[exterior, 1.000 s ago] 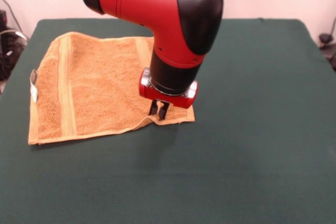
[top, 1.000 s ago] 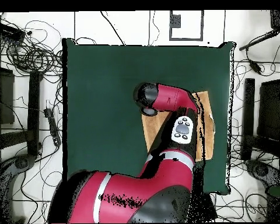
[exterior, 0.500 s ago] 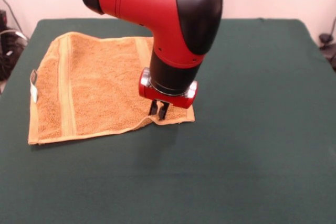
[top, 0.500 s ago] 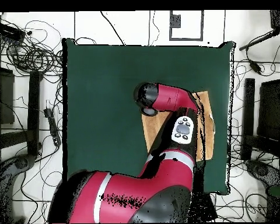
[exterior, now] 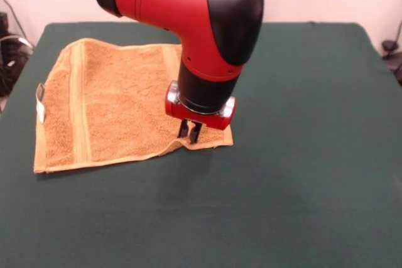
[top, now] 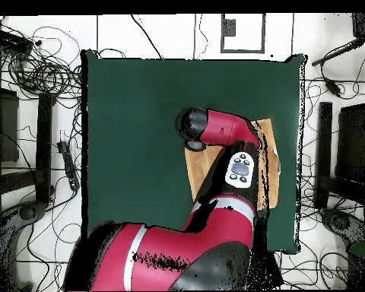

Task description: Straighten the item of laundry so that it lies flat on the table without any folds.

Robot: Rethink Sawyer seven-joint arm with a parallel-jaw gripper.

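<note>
The orange-yellow towel [exterior: 119, 105] lies spread on the left part of the dark green table [exterior: 301, 174]. Its white tag [exterior: 41, 112] is on the left edge. Its near edge is slightly raised and rippled close to the near right corner. My gripper [exterior: 190, 134] points straight down at that spot. Its two dark fingers stand close together, pinched on the towel's edge. In the overhead view the arm covers most of the towel [top: 196, 165], and the gripper is hidden under the wrist.
Cables and equipment lie on the floor around the table [top: 132, 114] in the overhead view. The arm's red and black wrist [exterior: 201, 36] hangs over the towel's right part. The table's right half is bare green cloth.
The arm's upper part has shifted very slightly to the left in the front view. The gripper and towel stay where they were.
</note>
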